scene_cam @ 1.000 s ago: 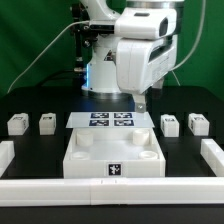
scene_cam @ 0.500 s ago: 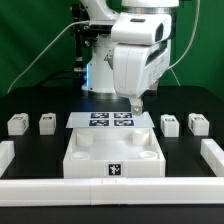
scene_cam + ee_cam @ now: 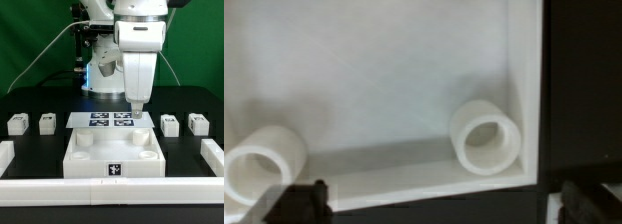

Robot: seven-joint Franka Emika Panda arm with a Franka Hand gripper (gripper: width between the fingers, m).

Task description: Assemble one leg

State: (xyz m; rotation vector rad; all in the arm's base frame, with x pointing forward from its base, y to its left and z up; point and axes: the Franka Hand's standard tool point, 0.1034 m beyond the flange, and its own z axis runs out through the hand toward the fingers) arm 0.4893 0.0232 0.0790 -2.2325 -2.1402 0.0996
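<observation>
Four small white legs stand on the black table: two at the exterior view's left [image 3: 17, 124] [image 3: 46, 123] and two at its right [image 3: 170, 124] [image 3: 198, 124]. The large white tabletop piece [image 3: 112, 158] lies at the front middle. My gripper [image 3: 135, 103] hangs above the tabletop piece's far edge, away from every leg. In the wrist view the gripper [image 3: 441, 206] is open and empty, with dark fingertips [image 3: 299, 203] wide apart over the tabletop piece [image 3: 384, 80] and two of its round sockets [image 3: 487, 137] [image 3: 260, 165]. No leg shows in the wrist view.
The marker board [image 3: 103, 121] lies flat behind the tabletop piece, under the arm. Long white border rails lie at the exterior view's left [image 3: 5, 155], right [image 3: 212, 152] and front [image 3: 60, 190]. A green curtain hangs behind the robot base.
The hand has turned about its vertical axis, from a broad slanted face to a narrow upright one. The fingertips have stayed over almost the same spot. No part has moved.
</observation>
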